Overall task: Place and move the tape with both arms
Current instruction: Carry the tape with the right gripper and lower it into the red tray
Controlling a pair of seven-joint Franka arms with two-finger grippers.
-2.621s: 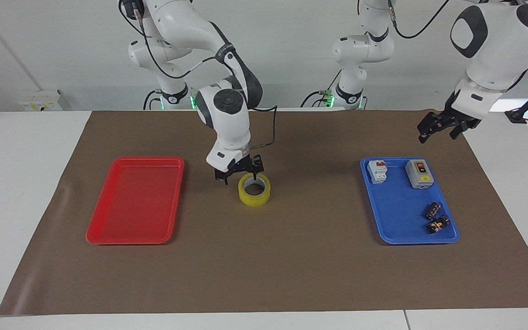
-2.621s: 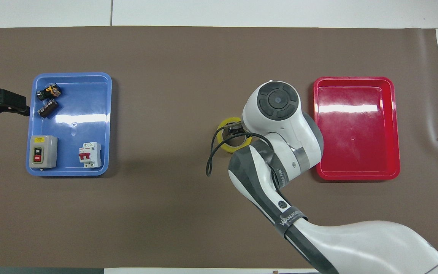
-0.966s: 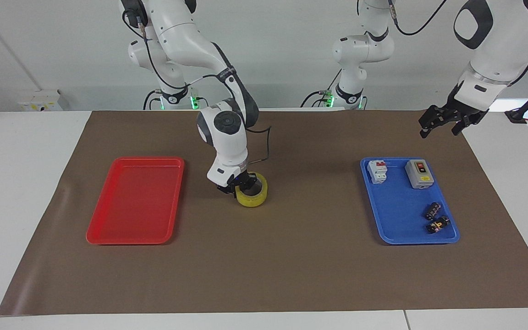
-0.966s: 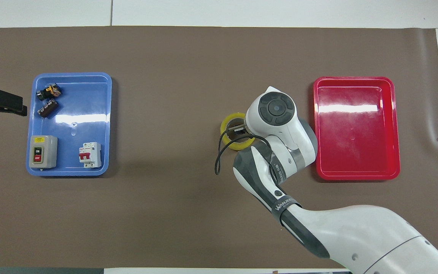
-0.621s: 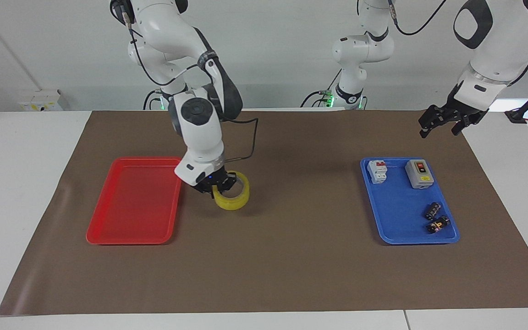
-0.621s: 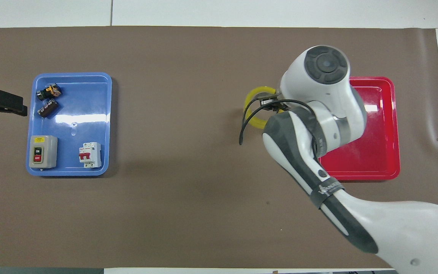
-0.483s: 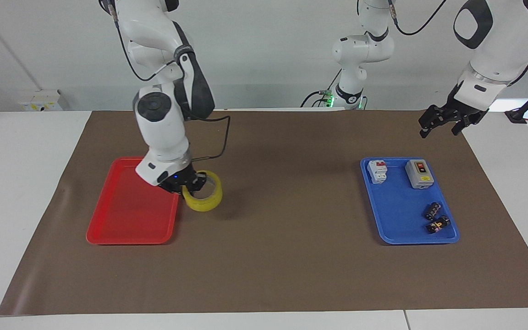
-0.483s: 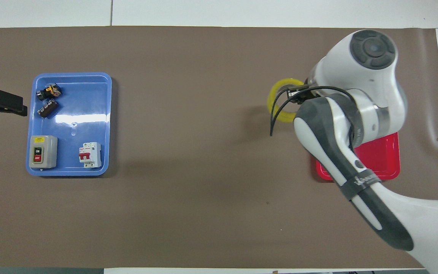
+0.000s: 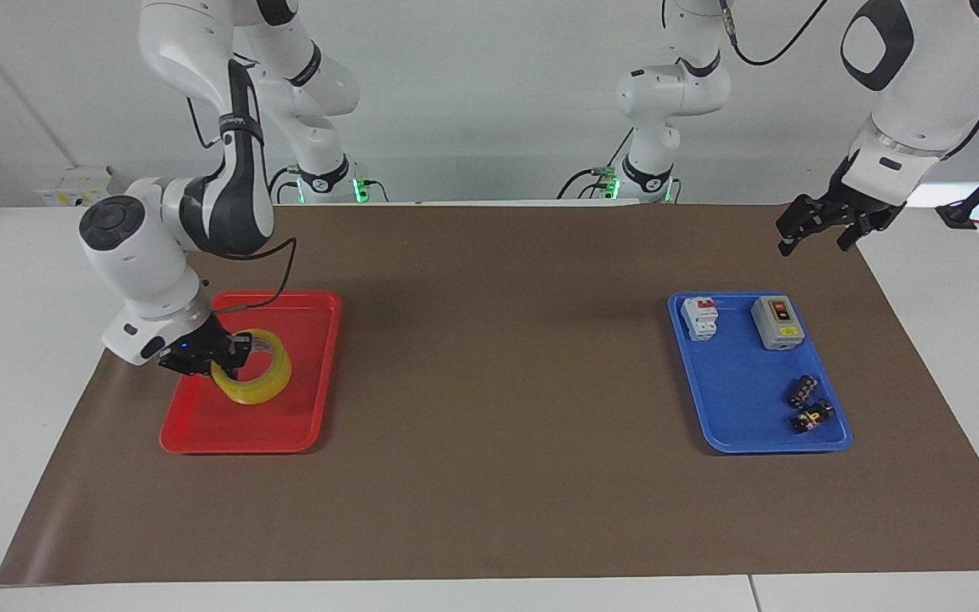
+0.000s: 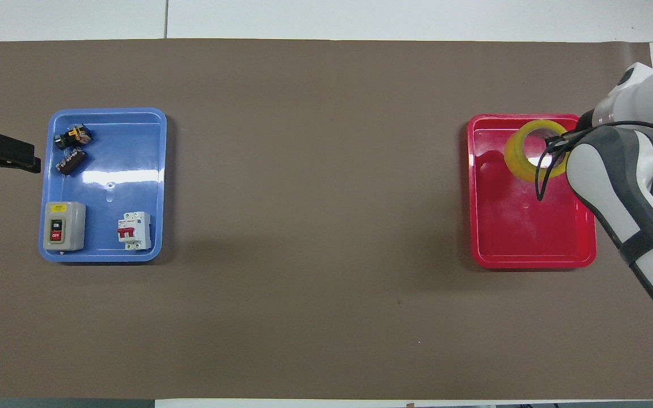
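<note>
A: Where's the tape (image 9: 253,376)?
B: Over the red tray (image 9: 302,425), pinched by its wall in the closed right gripper (image 9: 219,358).
A: And the left gripper (image 9: 821,223)?
B: Spread wide, empty, waiting (over the mat's (image 9: 506,476) edge, near the blue tray (image 9: 732,425)).

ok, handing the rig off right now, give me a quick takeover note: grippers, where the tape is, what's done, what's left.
Right gripper: shut on the tape, pinching the ring's wall, over the red tray.
Left gripper: open, holding nothing, waiting in the air near the blue tray at the left arm's end of the table.
Tape: tilted in the grip over the tray; whether it touches the tray floor cannot be told.
Done: tape picked up and brought over the red tray.
Left: lower it, release it in the tray, retract the right arm.
Blue tray holds a grey switch box, a breaker and two small dark parts.
</note>
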